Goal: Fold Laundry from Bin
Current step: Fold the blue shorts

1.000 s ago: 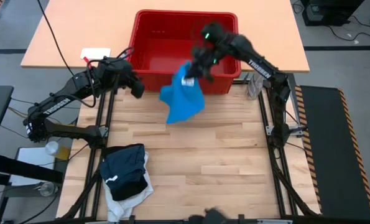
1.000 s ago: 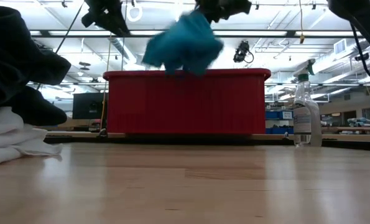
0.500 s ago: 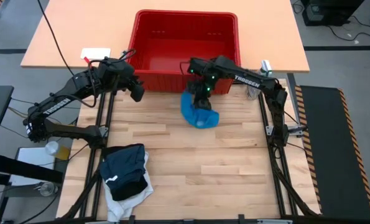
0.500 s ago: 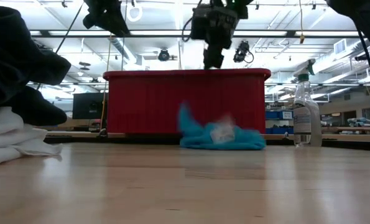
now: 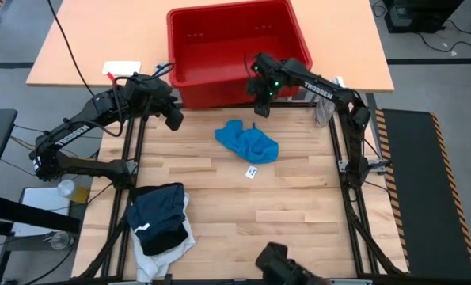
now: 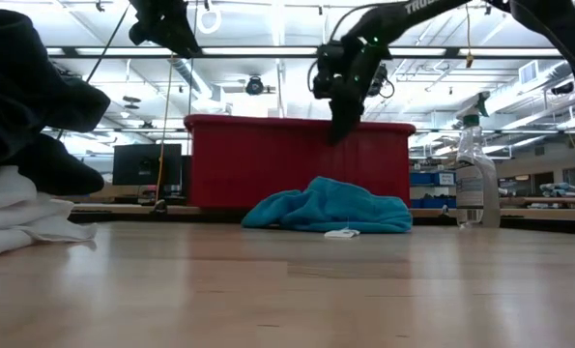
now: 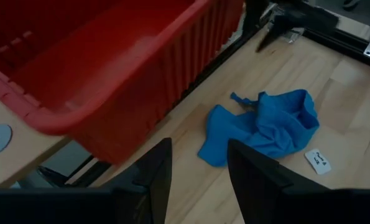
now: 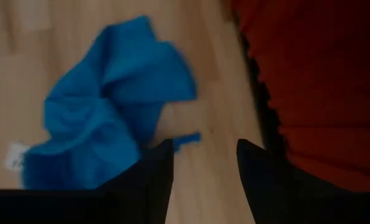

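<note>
The small bright blue garment (image 5: 247,144) lies crumpled on the wooden table in front of the red bin (image 5: 219,59), a white tag (image 5: 252,172) beside it. My right gripper (image 5: 260,109) hangs open above the table by the bin's near wall, pointing steeply down, the blue garment (image 8: 104,118) just beyond its fingers. My left gripper (image 5: 174,119) hovers open and empty in the air off the bin's near left corner; its wrist view shows the bin (image 7: 104,81) and the blue garment (image 7: 265,124) below. A pile of navy, black and white laundry (image 5: 160,226) rests at the near left. My right gripper stands close in front of the bin's near wall (image 6: 364,155) with open fingers. Whether a finger touches the wall, I cannot tell. It holds nothing.
A spray bottle (image 6: 475,174) stands right of the bin. A white card (image 5: 121,69) lies on the far table left of the bin. A dark object (image 5: 281,263) juts in at the near edge. Bare wood lies between the blue garment and the laundry pile.
My right gripper has let go of the blue garment, which fell from the air onto the table before the bin and spread out. The gripper has come down and tipped to point steeply down. The bin has slid toward the far edge and turned a little.
</note>
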Motion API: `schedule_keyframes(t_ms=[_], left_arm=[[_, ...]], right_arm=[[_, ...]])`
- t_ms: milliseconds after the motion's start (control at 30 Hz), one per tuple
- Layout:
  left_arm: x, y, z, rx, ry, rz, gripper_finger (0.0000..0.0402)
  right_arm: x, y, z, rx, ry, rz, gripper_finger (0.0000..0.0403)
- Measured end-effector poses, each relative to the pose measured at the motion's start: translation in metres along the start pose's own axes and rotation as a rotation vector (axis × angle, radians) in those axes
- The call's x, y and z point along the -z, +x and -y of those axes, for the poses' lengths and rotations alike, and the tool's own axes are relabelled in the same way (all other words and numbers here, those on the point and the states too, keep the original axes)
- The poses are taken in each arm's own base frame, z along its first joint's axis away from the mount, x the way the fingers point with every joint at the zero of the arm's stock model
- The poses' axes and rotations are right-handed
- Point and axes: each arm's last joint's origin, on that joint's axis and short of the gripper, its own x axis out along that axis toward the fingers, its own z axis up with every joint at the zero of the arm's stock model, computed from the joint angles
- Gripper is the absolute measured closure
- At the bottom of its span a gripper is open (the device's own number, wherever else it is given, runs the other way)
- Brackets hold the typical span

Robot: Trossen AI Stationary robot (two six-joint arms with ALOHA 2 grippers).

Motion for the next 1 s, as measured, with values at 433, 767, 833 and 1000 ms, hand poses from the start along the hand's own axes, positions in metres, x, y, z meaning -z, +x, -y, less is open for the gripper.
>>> schedule_keyframes(t_ms=[433,767,833,1000], left_arm=[[0.000,0.034,-0.001,-0.053,0.041,-0.087,0.0247],[0.013,0.152,-0.018,-0.066,0.208,-0.311,0.0247],[0.014,0.169,-0.025,-0.133,0.214,-0.308,0.0247],[0.015,0.197,-0.045,-0.246,0.214,-0.287,0.0247]], right_arm=[[0.008,0.000,-0.010,-0.198,0.040,-0.035,0.0240],[0.007,-0.044,-0.025,-0.132,0.059,0.043,0.0241],[0.006,-0.053,-0.032,-0.113,0.041,0.059,0.0241],[0.005,-0.067,-0.043,-0.120,-0.008,0.096,0.0241]])
